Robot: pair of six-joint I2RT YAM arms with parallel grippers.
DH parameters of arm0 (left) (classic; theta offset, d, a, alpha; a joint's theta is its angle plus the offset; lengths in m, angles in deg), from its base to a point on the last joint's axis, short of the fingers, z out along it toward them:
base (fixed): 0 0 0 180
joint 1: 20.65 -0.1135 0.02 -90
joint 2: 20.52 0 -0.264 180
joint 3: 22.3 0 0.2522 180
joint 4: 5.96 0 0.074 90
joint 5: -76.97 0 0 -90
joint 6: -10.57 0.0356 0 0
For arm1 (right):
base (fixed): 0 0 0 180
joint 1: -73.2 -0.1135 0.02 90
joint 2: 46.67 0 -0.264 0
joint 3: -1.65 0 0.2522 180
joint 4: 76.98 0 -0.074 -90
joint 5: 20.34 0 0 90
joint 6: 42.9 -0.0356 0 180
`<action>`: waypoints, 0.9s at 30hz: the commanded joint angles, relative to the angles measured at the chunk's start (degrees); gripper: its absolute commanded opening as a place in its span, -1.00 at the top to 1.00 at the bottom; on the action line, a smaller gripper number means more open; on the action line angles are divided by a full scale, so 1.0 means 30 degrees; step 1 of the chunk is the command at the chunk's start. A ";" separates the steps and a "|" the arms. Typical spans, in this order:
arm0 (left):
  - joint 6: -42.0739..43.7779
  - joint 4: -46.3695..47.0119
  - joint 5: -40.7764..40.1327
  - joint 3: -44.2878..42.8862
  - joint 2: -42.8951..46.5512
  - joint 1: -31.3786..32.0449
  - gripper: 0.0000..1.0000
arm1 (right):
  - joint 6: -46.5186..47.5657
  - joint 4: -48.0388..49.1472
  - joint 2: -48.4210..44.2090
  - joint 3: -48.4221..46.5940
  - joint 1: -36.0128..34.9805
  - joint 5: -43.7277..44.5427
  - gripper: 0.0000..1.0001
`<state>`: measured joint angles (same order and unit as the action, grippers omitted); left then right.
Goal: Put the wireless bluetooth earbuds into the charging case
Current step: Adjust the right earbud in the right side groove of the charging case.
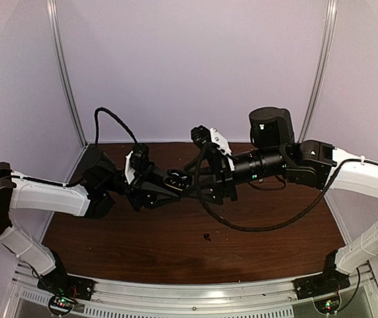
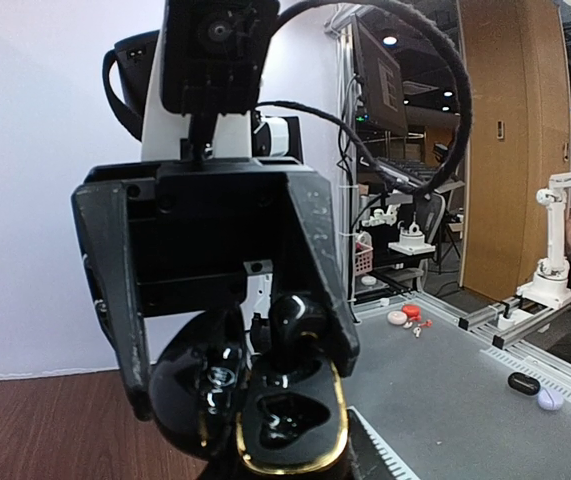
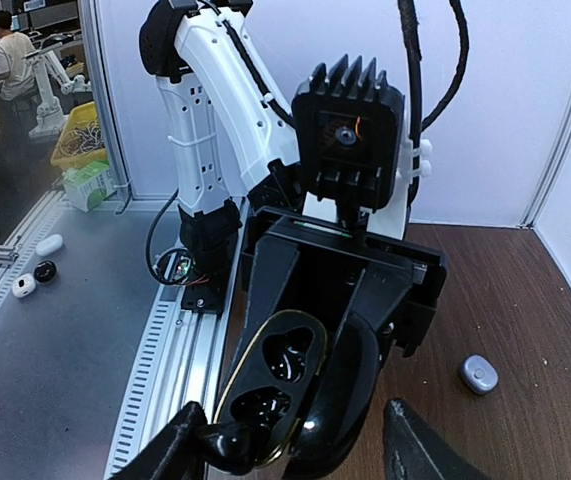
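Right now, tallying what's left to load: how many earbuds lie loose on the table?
2: a black earbud on the table toward its near edge; a lavender earbud farther back. Others may be hidden.

This looks like a robotics lab. In the top view, plain white booth walls (image 1: 189, 66) enclose a brown table (image 1: 175, 255) with an aluminium rail (image 1: 195, 291) at six o'clock. The left wrist view shows a grey bench (image 2: 445, 390), a small white robot arm (image 2: 555, 235) at three o'clock and a dark monitor (image 2: 380, 85) at one o'clock. In the right wrist view, a person (image 3: 10, 60) works at ten o'clock beside what may be a yellow parts bin (image 3: 75, 135).
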<state>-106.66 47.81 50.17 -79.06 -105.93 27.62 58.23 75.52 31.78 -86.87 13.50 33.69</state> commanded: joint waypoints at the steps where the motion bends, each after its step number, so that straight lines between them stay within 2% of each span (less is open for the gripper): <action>1: 0.0675 -0.0160 0.0125 -0.0677 0.0146 0.0413 1.00 | -0.0501 0.1017 0.0124 -0.0482 0.0121 0.0471 -0.18; 27: 0.1032 -0.0331 -0.0017 -0.0988 -0.0217 0.0865 1.00 | -0.1443 0.2905 0.0961 -0.0421 0.0129 0.0550 -0.15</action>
<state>-104.51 45.53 49.10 -80.55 -106.04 28.62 54.60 80.46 33.40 -86.87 13.43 33.21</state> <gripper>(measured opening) 0.234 0.577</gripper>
